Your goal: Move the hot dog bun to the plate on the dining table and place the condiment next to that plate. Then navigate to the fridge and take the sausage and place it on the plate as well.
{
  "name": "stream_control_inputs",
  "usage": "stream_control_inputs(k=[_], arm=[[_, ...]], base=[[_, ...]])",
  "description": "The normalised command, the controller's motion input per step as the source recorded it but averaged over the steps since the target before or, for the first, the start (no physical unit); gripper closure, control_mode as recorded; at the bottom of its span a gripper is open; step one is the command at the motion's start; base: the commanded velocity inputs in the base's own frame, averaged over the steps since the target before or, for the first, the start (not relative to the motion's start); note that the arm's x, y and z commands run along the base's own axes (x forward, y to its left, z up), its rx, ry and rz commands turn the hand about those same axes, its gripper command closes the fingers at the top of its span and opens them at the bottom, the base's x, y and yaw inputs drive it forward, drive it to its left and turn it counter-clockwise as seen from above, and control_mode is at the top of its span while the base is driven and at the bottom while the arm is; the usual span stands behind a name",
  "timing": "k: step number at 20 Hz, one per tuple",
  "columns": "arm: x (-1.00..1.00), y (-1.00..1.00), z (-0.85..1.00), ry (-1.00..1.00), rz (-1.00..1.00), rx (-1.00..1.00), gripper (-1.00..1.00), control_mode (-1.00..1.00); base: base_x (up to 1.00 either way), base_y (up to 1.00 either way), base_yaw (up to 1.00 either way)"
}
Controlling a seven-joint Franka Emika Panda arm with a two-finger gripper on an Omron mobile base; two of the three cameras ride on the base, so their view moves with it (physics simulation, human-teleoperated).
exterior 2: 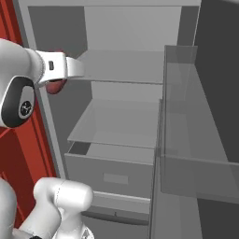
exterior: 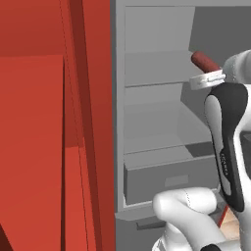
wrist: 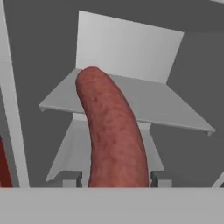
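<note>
The sausage (wrist: 111,131), curved and reddish-brown, stands lengthwise between my two fingertips (wrist: 70,178) in the hand view. My gripper (wrist: 116,178) is shut on it. The open grey fridge (exterior: 152,98) lies ahead, and the sausage (exterior: 205,61) sticks out of my white hand in front of the upper shelf level, clear of the shelves. From the right base view the sausage (exterior 2: 56,86) peeks out under the hand at the fridge's (exterior 2: 126,70) left edge. The bun, plate, condiment and dining table are out of view.
Grey shelves (exterior 2: 116,123) and a closed drawer (exterior 2: 109,175) fill the fridge's lower half. Its open door with clear bins (exterior 2: 196,140) stands to the right. A red cabinet wall (exterior: 44,147) runs close along the left.
</note>
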Motion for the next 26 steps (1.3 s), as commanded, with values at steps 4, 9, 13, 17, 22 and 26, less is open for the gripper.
stream_control_inputs(k=[4, 9, 13, 17, 22, 26], arm=[[-0.49, 0.03, 0.00, 0.00, 0.07, -0.13, 1.00, 1.00], [0.00, 0.00, 0.00, 0.00, 0.00, 0.00, 1.00, 1.00], [0.00, 0.00, 0.00, 0.00, 0.00, 0.00, 1.00, 1.00], [0.00, 0.00, 0.00, 0.00, 0.00, 0.00, 1.00, 1.00], [0.00, 0.00, 0.00, 0.00, 0.00, 0.00, 1.00, 1.00], [0.00, 0.00, 0.00, 0.00, 0.00, 0.00, 1.00, 1.00]], base=[[-0.21, 0.00, 0.02], [-1.00, 0.00, 0.09], [-1.00, 0.00, 0.05], [-1.00, -0.14, 0.00], [-0.94, -0.38, -0.03], [-0.65, -0.77, -0.19]])
